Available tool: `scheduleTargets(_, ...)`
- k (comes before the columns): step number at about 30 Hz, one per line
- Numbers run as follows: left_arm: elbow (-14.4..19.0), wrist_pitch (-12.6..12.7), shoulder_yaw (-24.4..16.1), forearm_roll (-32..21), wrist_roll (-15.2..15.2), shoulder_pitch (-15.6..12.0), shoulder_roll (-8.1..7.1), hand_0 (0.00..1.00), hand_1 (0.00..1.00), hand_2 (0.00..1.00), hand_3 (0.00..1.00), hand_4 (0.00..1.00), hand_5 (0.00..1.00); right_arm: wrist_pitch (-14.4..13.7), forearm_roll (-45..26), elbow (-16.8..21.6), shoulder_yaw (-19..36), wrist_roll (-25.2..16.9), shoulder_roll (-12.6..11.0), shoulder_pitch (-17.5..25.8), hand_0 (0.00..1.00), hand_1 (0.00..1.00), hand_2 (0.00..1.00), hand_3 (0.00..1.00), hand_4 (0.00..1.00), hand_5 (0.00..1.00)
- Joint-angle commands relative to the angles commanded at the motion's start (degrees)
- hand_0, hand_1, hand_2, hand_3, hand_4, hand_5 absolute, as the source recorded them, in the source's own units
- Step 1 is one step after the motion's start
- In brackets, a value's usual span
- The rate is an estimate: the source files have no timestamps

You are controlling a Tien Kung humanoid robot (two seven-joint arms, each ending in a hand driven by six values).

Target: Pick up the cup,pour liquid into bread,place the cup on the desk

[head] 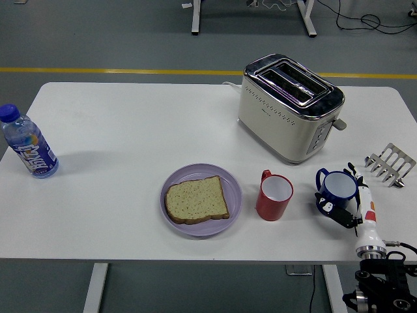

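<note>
A blue cup (337,189) stands at the table's near right, handle to the left. My right hand (350,199) comes up from the lower right corner, and its fingers curl around the cup's right and front side. A red cup (274,195) stands just left of the blue one, upright and empty-looking. A slice of bread (196,199) lies on a purple plate (231,181) near the table's front middle. My left arm is out of view.
A cream toaster (288,107) stands behind the cups. A metal toast rack (391,164) sits at the right edge. A water bottle (28,143) stands at the far left. The table's near edge (195,259) runs just below the plate.
</note>
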State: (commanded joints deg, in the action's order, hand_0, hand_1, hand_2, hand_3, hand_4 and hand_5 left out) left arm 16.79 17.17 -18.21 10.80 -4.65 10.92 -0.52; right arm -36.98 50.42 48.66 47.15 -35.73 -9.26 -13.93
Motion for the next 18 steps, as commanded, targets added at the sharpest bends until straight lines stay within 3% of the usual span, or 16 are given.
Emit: scheduleTargets(18, 0.02, -0.02, 0.14, -0.18, 0.07, 0.05, -0.03, 0.686, 0.692, 0.694, 0.55, 0.253, 0.998, 0.0, 0.93, 0.01, 0.43, 0.14, 0.05, 0.03, 0.889, 0.807, 0.937, 0.998, 0.893, 0.002)
